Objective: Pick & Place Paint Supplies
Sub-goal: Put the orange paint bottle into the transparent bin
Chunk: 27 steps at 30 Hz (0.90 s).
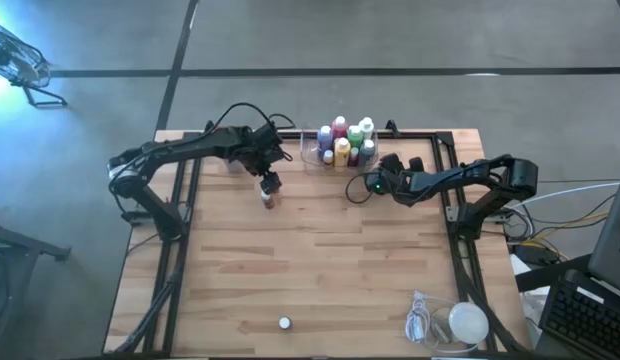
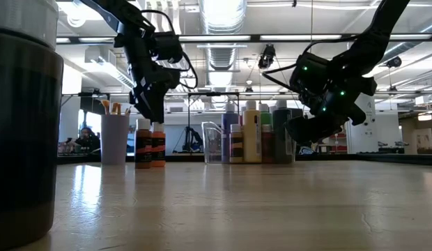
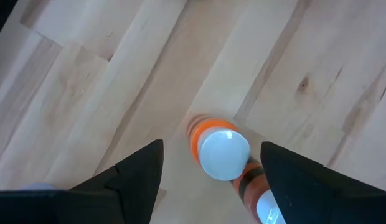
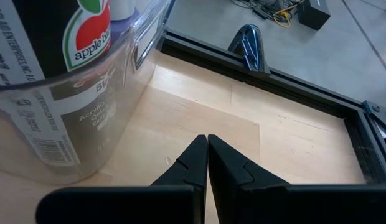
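Observation:
Two orange paint bottles with pale caps (image 2: pixel 150 143) stand upright side by side on the table (image 1: pixel 269 198). My left gripper (image 3: pixel 211 171) hangs open just above them, pointing down. One finger stands on each side of the nearer bottle's white cap (image 3: pixel 224 153) without touching it. The second bottle (image 3: pixel 263 200) shows beside the finger there. Several more bottles (image 1: pixel 345 140) stand in a clear tray (image 4: pixel 112 118) near the far edge. My right gripper (image 4: pixel 207 158) is shut and empty, hovering just right of the tray (image 1: pixel 375 183). Brushes stand in a cup (image 2: pixel 114 137).
A white round lump with a coiled cord (image 1: pixel 458 324) lies at the near right corner. A dark pale-capped bottle (image 1: pixel 284 323) stands by the near edge and looms large (image 2: pixel 21 125) in the low view. Bare wood (image 1: pixel 330 260) lies mid-table between the arms and those things.

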{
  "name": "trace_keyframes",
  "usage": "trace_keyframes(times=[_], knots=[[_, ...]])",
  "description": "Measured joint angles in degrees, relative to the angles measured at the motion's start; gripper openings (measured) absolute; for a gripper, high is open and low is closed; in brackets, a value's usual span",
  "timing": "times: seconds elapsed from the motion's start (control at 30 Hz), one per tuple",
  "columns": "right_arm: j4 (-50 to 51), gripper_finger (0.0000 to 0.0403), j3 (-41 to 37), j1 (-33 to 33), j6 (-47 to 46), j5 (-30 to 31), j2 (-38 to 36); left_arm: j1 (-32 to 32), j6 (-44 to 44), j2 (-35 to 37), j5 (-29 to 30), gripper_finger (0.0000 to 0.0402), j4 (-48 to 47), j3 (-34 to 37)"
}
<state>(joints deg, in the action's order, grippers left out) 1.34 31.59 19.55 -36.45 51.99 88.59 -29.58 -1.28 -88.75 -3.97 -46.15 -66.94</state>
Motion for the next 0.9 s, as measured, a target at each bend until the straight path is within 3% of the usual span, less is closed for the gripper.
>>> trace_keyframes(times=[0.9], knots=[[-0.1, 0.0008, 0.0, 0.0, 0.0, -0.9, 0.0, 0.7, -2.0, -1.8, 0.2, 0.0273, 0.3, 0.1]])
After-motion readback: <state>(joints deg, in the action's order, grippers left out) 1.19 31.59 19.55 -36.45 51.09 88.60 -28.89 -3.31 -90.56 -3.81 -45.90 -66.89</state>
